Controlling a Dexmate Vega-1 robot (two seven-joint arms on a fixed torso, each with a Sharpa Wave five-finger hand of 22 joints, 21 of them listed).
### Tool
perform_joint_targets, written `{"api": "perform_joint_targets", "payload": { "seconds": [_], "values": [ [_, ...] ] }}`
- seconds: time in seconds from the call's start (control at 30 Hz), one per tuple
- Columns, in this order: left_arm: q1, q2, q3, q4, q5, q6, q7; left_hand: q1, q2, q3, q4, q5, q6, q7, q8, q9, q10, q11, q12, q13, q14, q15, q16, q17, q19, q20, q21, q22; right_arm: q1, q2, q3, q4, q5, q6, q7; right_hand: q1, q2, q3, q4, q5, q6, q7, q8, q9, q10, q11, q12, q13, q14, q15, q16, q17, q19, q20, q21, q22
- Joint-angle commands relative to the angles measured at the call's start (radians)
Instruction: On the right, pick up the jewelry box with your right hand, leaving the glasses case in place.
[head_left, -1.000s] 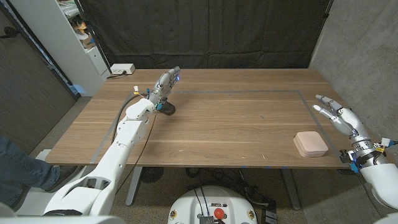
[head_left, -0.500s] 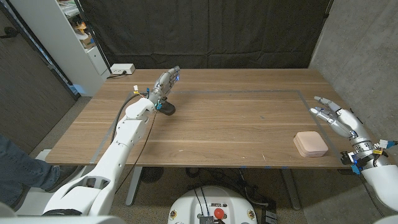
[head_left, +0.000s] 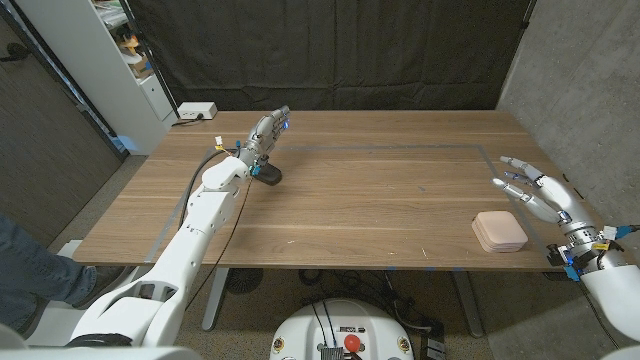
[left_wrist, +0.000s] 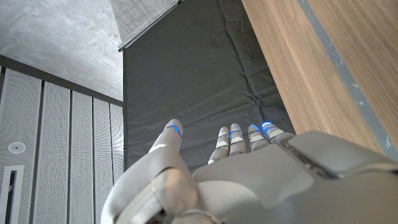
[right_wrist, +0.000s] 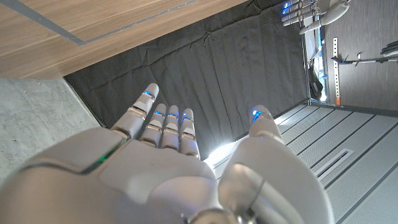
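Jewelry box (head_left: 499, 231): pink, lid closed, contents hidden, at 4 o'clock on the wooden table (head_left: 370, 200).
Right hand (head_left: 530, 187): released, fingers spread, near the box, apart from it.
Left hand (head_left: 266, 133): fingers extended, grasping nothing, at 10 o'clock.

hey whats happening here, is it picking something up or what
Nothing is held yet. The right hand is open with its fingers spread, hovering over the right side of the wooden table, just beyond the pink jewelry box, which lies near the front edge. The left hand is at the far left of the table, next to a small dark object that can't be made out clearly; it holds nothing.
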Motion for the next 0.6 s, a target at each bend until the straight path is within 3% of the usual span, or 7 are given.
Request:
{"api": "perform_joint_targets", "payload": {
  "seconds": [0.03,0.6],
  "values": [
    [0.000,0.002,-0.007,0.001,-0.002,-0.014,-0.005,0.005,0.006,0.005,-0.004,0.004,0.002,0.001,0.000,0.003,0.002,0.002,0.004,0.002,-0.006,0.002,0.003,0.005,-0.004,0.006,0.005,0.005,-0.015,0.012,0.011,-0.034,-0.095,-0.020,-0.022,0.017,-0.003,0.003,-0.005,0.008,0.003,-0.010,0.004,0.006,-0.002,-0.009,-0.004,0.005,0.001,-0.003,-0.001,-0.001,-0.003,0.000,-0.002,0.004],
    [0.005,0.012,-0.015,-0.005,-0.008,-0.014,-0.013,0.004,0.006,0.005,-0.004,0.004,0.003,0.004,0.000,0.003,0.004,0.005,0.005,0.002,-0.006,0.006,0.003,0.005,-0.004,0.007,0.005,0.005,-0.028,0.004,0.021,-0.064,-0.234,-0.046,-0.056,0.024,-0.008,0.003,-0.005,0.016,0.002,-0.013,0.003,0.006,-0.009,-0.010,-0.007,0.005,-0.005,-0.002,-0.003,0.000,-0.009,0.003,-0.003,0.003]
  ]
}}
